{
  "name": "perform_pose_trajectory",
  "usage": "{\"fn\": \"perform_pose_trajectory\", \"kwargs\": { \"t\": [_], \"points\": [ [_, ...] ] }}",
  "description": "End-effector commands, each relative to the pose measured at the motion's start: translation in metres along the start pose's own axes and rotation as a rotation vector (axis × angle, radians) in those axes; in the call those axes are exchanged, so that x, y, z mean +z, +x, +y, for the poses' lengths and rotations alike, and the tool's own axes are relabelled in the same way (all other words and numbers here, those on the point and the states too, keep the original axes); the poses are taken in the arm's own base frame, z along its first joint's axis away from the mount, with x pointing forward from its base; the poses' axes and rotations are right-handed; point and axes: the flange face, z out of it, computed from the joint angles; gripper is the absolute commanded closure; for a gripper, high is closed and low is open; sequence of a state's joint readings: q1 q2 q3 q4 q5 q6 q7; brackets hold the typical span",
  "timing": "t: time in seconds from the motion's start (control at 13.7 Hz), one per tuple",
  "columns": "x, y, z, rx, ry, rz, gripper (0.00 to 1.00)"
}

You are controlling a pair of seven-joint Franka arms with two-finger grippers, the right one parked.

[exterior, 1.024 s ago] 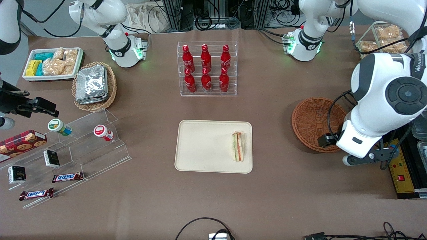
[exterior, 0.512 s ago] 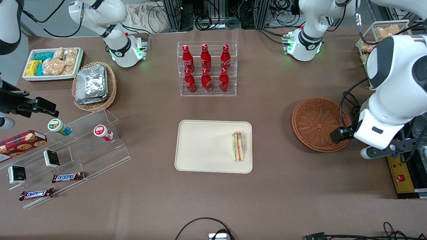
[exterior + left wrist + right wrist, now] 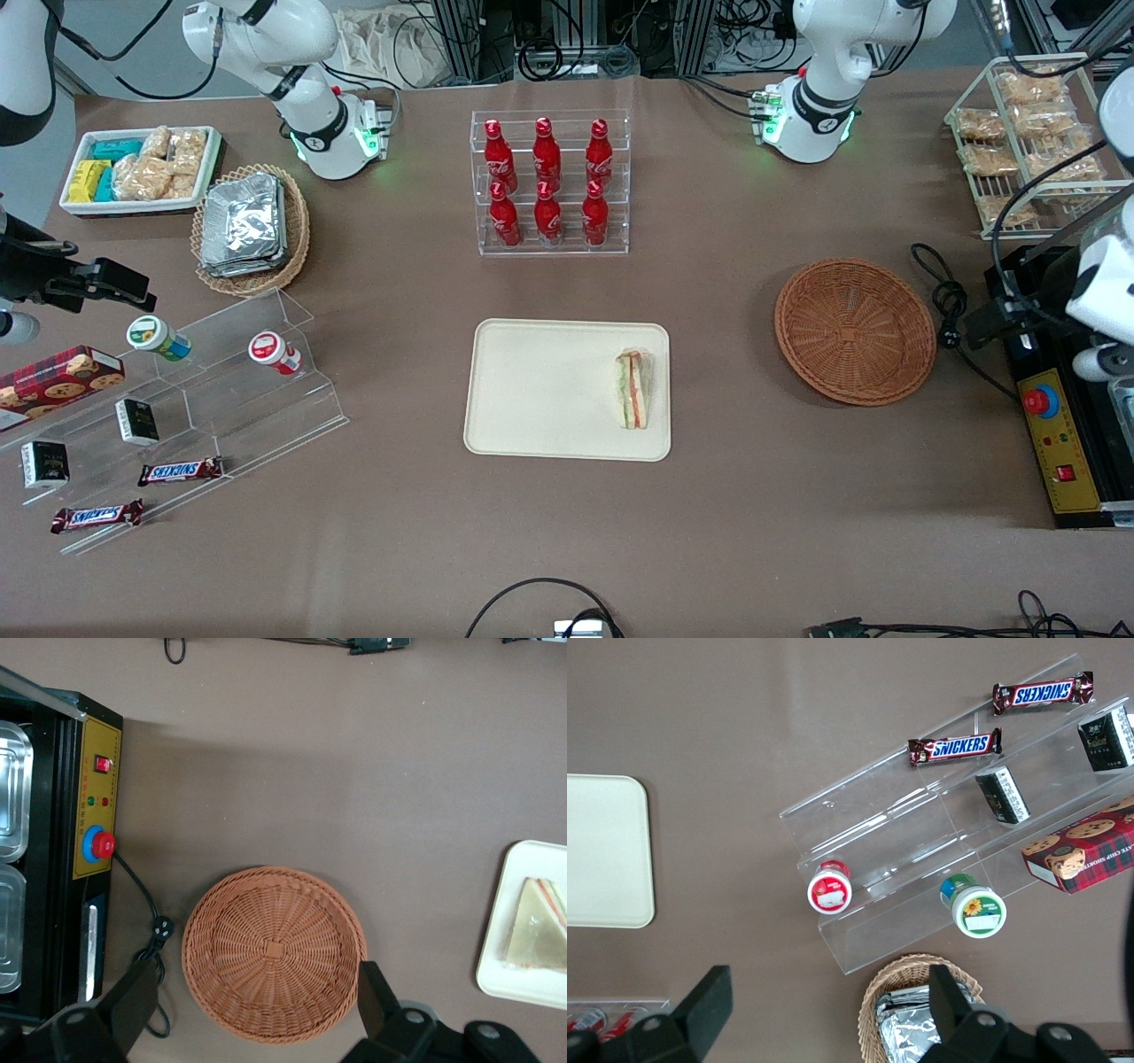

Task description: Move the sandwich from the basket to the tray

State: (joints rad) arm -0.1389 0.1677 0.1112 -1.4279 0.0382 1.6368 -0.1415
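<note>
the sandwich (image 3: 633, 389) lay on the tray (image 3: 532, 390), well apart from the gripper (image 3: 257, 1014), so the placing looked done. the gripper hung high with its fingers (image 3: 372, 997) spread wide and nothing between them, the empty basket (image 3: 275, 952) below it, a black control box (image 3: 71, 850) to one side and the tray much farther off to the other. judging by this, at most the arm's retreat was left.
</note>
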Motion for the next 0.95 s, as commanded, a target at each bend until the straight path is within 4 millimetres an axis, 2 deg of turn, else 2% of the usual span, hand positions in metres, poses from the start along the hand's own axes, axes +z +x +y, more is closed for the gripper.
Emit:
{"fn": "perform_pose_trajectory", "kwargs": {
  "t": [0.0,0.22,0.44,0.59,0.88],
  "points": [
    [-0.020,-0.034,-0.002,0.044,-0.029,-0.021,0.00],
    [-0.034,-0.051,0.008,0.074,-0.031,-0.034,0.00],
    [-0.041,-0.071,0.009,0.078,-0.050,-0.041,0.00],
    [-0.044,-0.073,0.002,0.065,-0.061,-0.042,0.00],
    [-0.041,-0.072,0.008,0.072,-0.063,-0.056,0.00]
  ]
}}
